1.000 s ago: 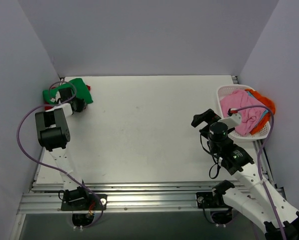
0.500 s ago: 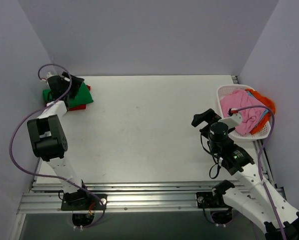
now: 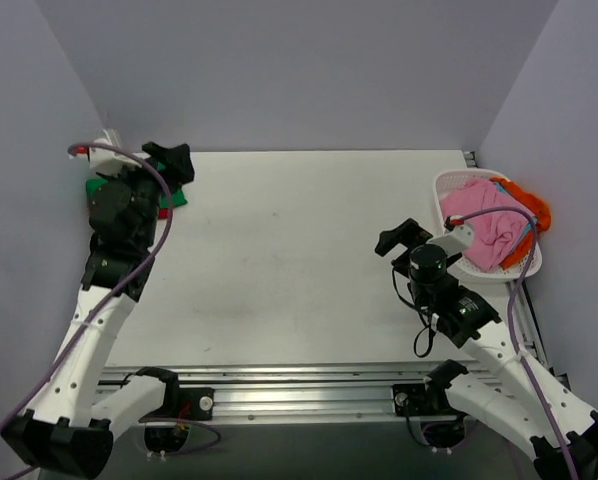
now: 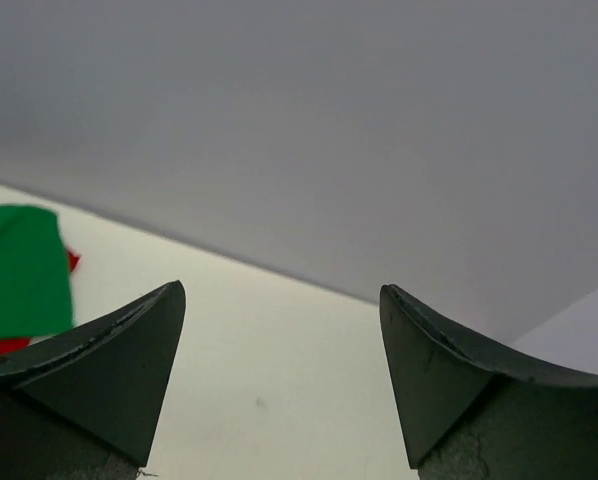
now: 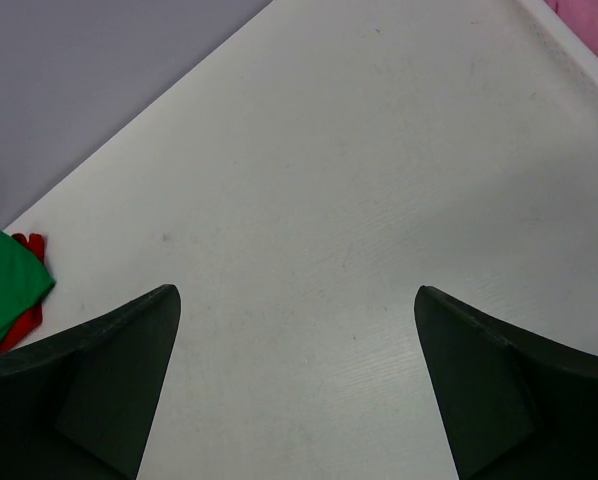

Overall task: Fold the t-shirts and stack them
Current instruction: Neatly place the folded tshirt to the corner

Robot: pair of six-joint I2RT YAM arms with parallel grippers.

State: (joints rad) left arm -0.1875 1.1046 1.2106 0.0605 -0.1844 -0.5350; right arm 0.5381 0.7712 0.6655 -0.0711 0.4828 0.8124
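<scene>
A folded bright green t-shirt (image 4: 19, 270) lies on a red one (image 4: 4, 347) at the table's far left corner. From above the pair is mostly hidden behind my left arm, with green edges (image 3: 179, 197) and a bit of red (image 3: 164, 211) showing. My left gripper (image 3: 174, 160) hangs open just right of the stack, nothing between its fingertips (image 4: 279, 290). My right gripper (image 3: 394, 236) stands open and empty over bare table (image 5: 294, 290), left of the basket. Pink (image 3: 479, 215), orange (image 3: 531, 203) and blue (image 3: 506, 190) t-shirts are bunched in the basket.
The white lattice basket (image 3: 441, 192) sits at the table's right edge, its rim (image 5: 569, 50) showing in the right wrist view. Grey walls close in the back and both sides. A purple cable (image 3: 129, 152) loops over my left arm.
My left gripper has opened and let go at the green and red stack. Its arm has lifted and swung back towards the right. My right arm has shifted slightly left.
</scene>
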